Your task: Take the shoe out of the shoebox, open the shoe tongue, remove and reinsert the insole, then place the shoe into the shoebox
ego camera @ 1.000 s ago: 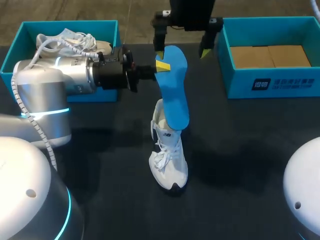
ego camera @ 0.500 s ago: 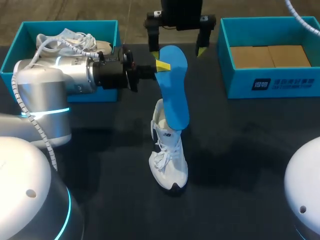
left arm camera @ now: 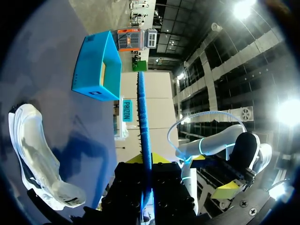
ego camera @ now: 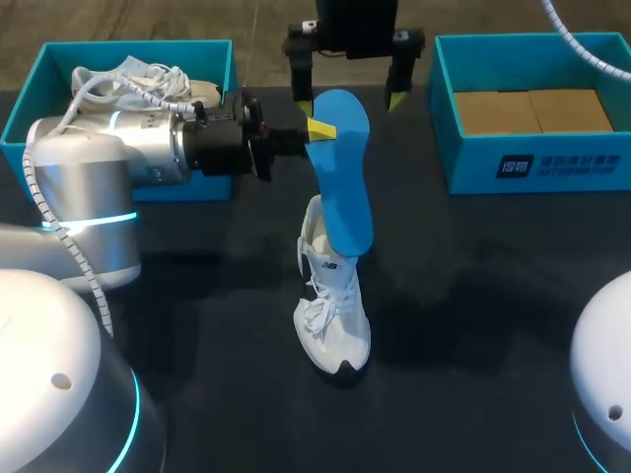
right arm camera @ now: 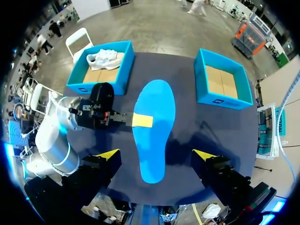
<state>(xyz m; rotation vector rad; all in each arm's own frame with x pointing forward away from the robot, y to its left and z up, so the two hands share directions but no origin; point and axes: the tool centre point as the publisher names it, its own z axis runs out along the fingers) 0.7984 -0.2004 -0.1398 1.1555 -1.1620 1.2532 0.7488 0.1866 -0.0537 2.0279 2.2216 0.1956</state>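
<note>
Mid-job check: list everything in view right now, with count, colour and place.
insole: 1, blue, flat over mid-table, well above the table shoe
table shoe: 1, white, mid-table
boxed shoe: 1, white, inside left shoebox
left shoebox: 1, teal, far left
right shoebox: 1, teal, far right, no shoe inside
table: 1, black
left gripper: fingers shut on the insole's edge
right gripper: fingers open, by the insole's far end, holding nothing

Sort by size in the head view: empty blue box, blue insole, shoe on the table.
Largest: empty blue box. Then blue insole and shoe on the table look alike; the insole is raised nearer the camera.
</note>
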